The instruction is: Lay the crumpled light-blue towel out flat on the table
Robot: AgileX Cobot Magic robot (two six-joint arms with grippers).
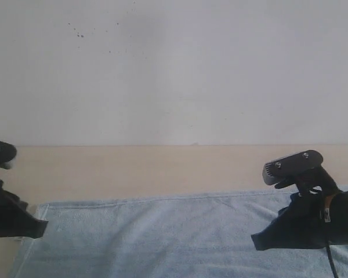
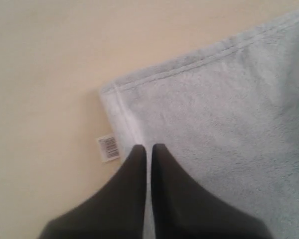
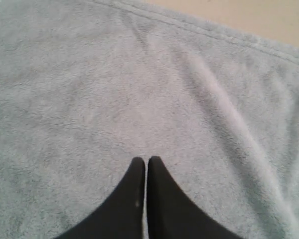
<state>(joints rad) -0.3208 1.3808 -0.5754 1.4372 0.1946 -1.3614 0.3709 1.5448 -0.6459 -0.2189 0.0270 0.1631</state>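
Left end effector (image 2: pixel 147 147): fingers pressed together, only a thin slit between them; it sits over the towel's short side hem, close to the corner. In the exterior view it is the dark shape at the lower left edge of the frame (image 1: pixel 37 227).
Right end effector (image 3: pixel 146 159): fingers likewise pressed together, tips above open cloth, well inside the hem. In the exterior view it shows at the lower right of the frame (image 1: pixel 258 240), pointing toward the middle.
Grip on cloth: neither wrist view shows whether any pile is pinched between the tips.
Towel (image 1: pixel 162 237): pale light-blue terry, lying spread out across the lower part of the exterior frame, from a corner at the lower left to the right edge. Its far hem runs almost straight across. The left wrist view (image 2: pixel 219 129) shows a square corner with stitched hems; the right wrist view (image 3: pixel 89 74) shows a soft crease slanting through the pile.
Care tag (image 2: pixel 108 148): small, white with dark print, sticking out from the side hem onto the bare surface, just beside the left fingers.
Worktop (image 1: pixel 133 168): plain pale beige, a bare band across the middle of the exterior frame beyond the towel's far hem.
Camera housing (image 1: pixel 293 165): grey, mounted on the right arm, above the towel at the right of the frame.
Wall (image 1: pixel 174 69): white, filling the upper half of the frame, with a few dark specks (image 1: pixel 80 35) at the upper left.
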